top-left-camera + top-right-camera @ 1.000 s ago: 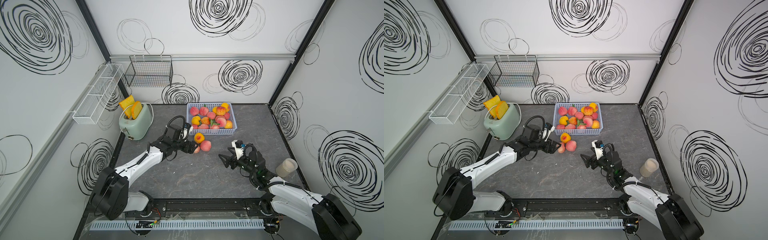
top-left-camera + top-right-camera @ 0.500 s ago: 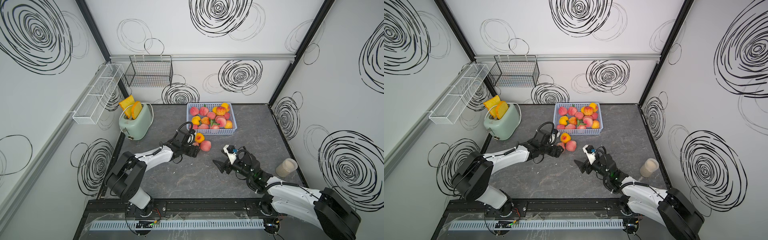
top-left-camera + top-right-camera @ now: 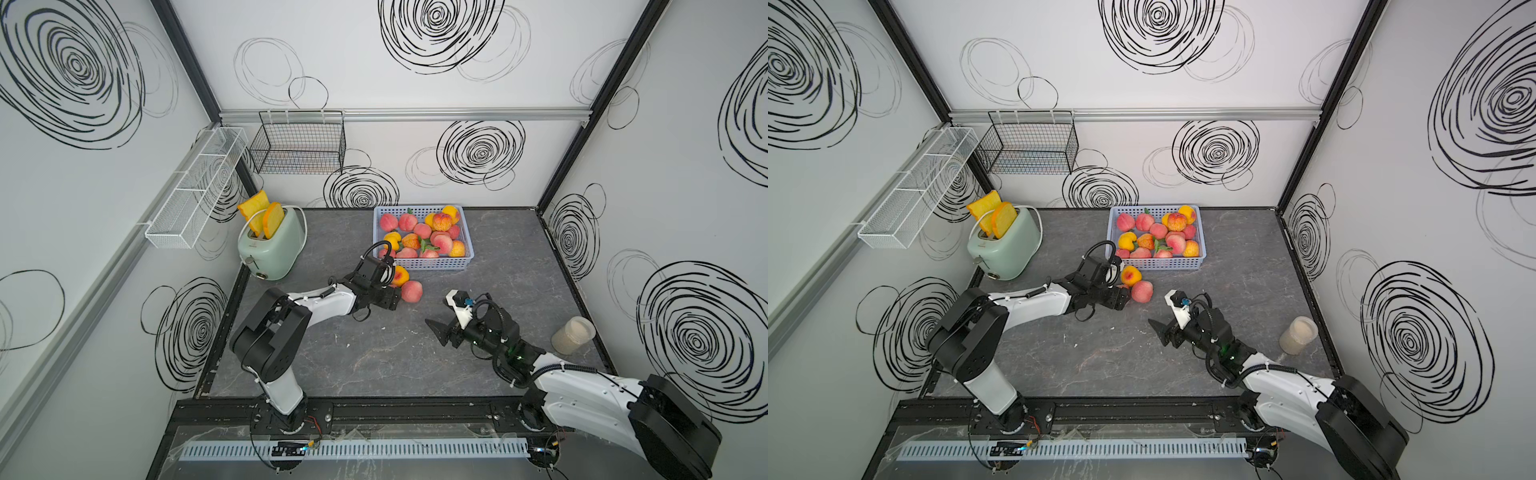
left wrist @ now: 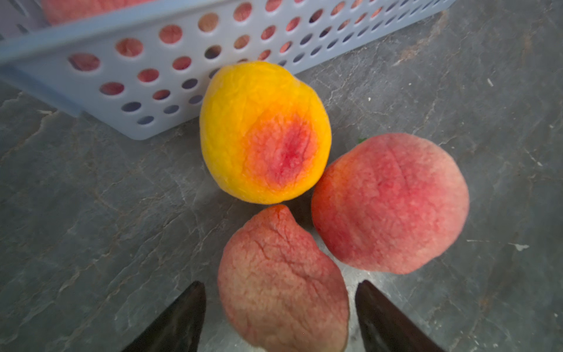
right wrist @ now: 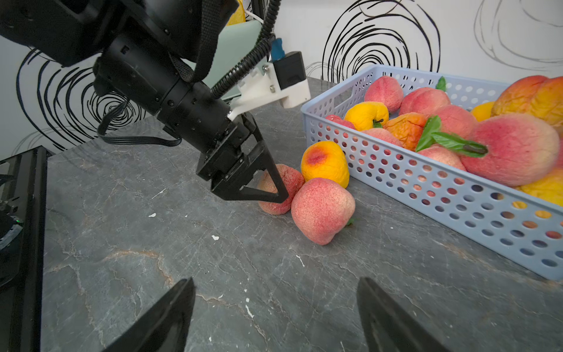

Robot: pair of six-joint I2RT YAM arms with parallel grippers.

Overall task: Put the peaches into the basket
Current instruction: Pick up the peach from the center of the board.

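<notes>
The blue perforated basket (image 3: 422, 266) (image 3: 1158, 264) at the back of the table holds several peaches. Three more peaches lie on the table in front of it: a yellow one (image 4: 265, 131) (image 3: 401, 275), a round pink one (image 4: 390, 204) (image 3: 412, 291) and a wrinkled pink one (image 4: 280, 304) (image 5: 292, 179). My left gripper (image 4: 280, 284) (image 3: 395, 297) is low on the table and open. Its fingers stand on either side of the wrinkled peach with a small gap each side. My right gripper (image 5: 275, 282) (image 3: 438, 332) is open over bare table, a short way from the peaches.
A green toaster (image 3: 272, 245) with bread slices stands at the back left. A pale jar (image 3: 572, 334) sits by the right wall. A black wire basket (image 3: 299, 145) and a white wire shelf (image 3: 195, 191) hang on the walls.
The left arm has dropped low and its gripper has come forward around the wrinkled peach. The right gripper has drifted slightly toward the front left.
</notes>
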